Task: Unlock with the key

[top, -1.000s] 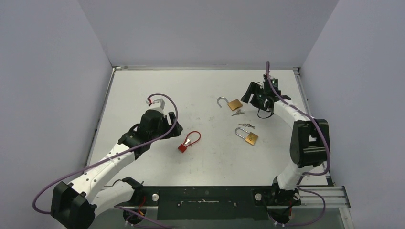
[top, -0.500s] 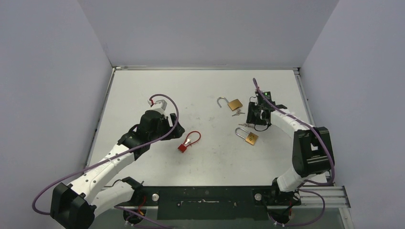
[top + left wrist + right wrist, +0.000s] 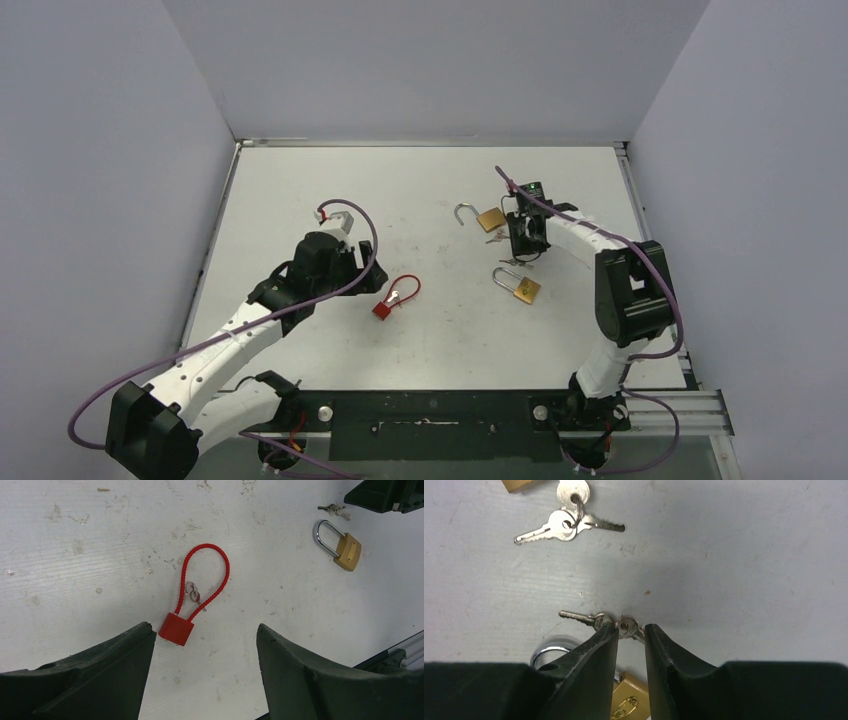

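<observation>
1. The right gripper [image 3: 630, 630] is down at the table [image 3: 420, 330]. Its two fingers [image 3: 594, 650] stand close together with a narrow gap, and the head of a small bunch of keys [image 3: 623, 626] sits right at that gap. I cannot tell whether the pads already press on it.
2. That bunch lies flat on the table, between the open padlock [image 3: 490, 219] farther back and the shut padlock [image 3: 526, 290] nearer the arms. A second bunch of keys [image 3: 569, 522] lies just beside the open one.
3. The left gripper [image 3: 203, 630] hangs above a red cable lock [image 3: 176, 628] with its fingers spread wide and nothing in them. The small keys [image 3: 191, 594] lie inside its loop.
4. As I read it, the step in hand is picking up the key for the shut padlock, so this unlocking is at an early stage.
5. The next move calls for a firm pinch on the flat key head, a lift, then lining the blade up with the keyhole. The padlock lies loose, so it will likely slide unless steadied.
</observation>
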Motion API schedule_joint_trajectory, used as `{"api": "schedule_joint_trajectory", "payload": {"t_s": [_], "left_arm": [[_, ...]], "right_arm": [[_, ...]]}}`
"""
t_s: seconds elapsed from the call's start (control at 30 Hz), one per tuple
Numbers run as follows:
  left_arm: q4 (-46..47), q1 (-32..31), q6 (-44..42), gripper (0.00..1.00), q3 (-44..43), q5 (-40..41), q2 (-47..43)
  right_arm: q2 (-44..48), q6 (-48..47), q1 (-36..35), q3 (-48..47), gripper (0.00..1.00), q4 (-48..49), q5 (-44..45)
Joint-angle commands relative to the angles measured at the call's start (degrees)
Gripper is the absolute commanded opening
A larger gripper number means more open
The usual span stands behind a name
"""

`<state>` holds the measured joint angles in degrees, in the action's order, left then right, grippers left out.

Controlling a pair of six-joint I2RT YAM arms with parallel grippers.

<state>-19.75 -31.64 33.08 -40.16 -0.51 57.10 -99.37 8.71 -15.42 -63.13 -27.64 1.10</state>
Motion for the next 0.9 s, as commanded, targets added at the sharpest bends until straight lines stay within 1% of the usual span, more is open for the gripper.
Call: {"api": "schedule_joint_trajectory", "payload": {"t_s": [0.0,0.1,0.2,0.33,0.47,0.5,0.6,0.77,0.87], "left_arm": [[1.0,0.4,-2.6,0.72,-1.8,0.1,-0.3],[0.2,0.5,-3.1,0.72,-1.7,0.1,-0.4],[0.3,0.7,-3.2,0.73,-1.1,0.1,-0.9],[0.4,0.7,-3.2,0.73,-1.1,0.1,-0.9],[0.6,0.7,-3.2,0.73,-1.3,0.1,-0.4],[0.6,0.7,-3.1,0.73,-1.3,0.1,-0.3],[0.6,0.7,-3.1,0.73,-1.2,0.1,-0.3],[0.9,0.7,-3.0,0.73,-1.1,0.1,-0.2],[1.1,0.7,-2.9,0.73,-1.1,0.1,0.0]], "right_arm": [[-3.8,-4.8,0.3,-5.1,0.26,-3.9,1.3],[-4.3,-5.8,0.3,-5.3,0.24,-4.5,-1.5],[-4.7,-6.3,0.2,-5.6,0.26,-4.9,-3.5],[-4.7,-5.2,0.3,-5.2,0.31,-4.3,-1.8],[-5.0,-2.4,0.3,-5.0,0.30,-4.4,-1.4],[-4.4,-1.6,0.3,-4.7,0.30,-4.1,0.5],[-1.8,-0.6,0.3,-3.6,0.30,-2.8,0.8],[1.3,-0.8,0.3,-4.0,0.34,-3.3,-0.6],[1.5,-0.5,0.2,-3.8,0.39,-4.0,-0.7]]}}
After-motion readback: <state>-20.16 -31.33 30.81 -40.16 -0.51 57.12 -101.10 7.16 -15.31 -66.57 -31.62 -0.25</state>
